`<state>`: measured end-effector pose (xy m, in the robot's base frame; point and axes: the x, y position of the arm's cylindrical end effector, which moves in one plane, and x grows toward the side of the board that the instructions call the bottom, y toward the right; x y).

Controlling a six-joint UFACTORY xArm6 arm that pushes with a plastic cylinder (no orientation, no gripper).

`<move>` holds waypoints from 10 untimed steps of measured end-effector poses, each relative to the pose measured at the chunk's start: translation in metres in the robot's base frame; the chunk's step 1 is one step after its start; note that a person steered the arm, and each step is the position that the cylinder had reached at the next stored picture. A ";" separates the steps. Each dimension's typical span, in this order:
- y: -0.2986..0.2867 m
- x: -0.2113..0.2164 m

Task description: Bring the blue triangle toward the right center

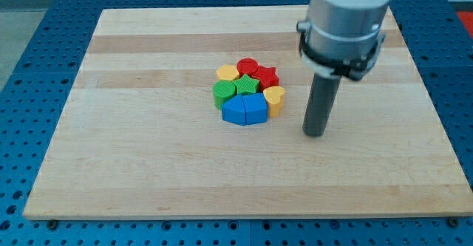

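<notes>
The blocks sit in one tight cluster near the middle of the wooden board (148, 165). At the cluster's bottom are two blue blocks touching side by side: a blue triangle-like block (235, 111) on the left and a blue block (256, 109) on the right; their exact shapes are hard to tell. My tip (314, 133) rests on the board to the right of the cluster, a short gap from the blue blocks and the yellow heart (274, 98).
Above the blue blocks are a green star (246, 86), a green round block (224, 92), a yellow block (228, 72), a red round block (247, 66) and a red star (266, 76). The arm's grey body (346, 21) hangs over the board's upper right.
</notes>
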<state>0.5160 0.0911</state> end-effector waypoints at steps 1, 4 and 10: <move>-0.055 0.018; -0.203 -0.021; -0.065 -0.049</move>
<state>0.4668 0.0257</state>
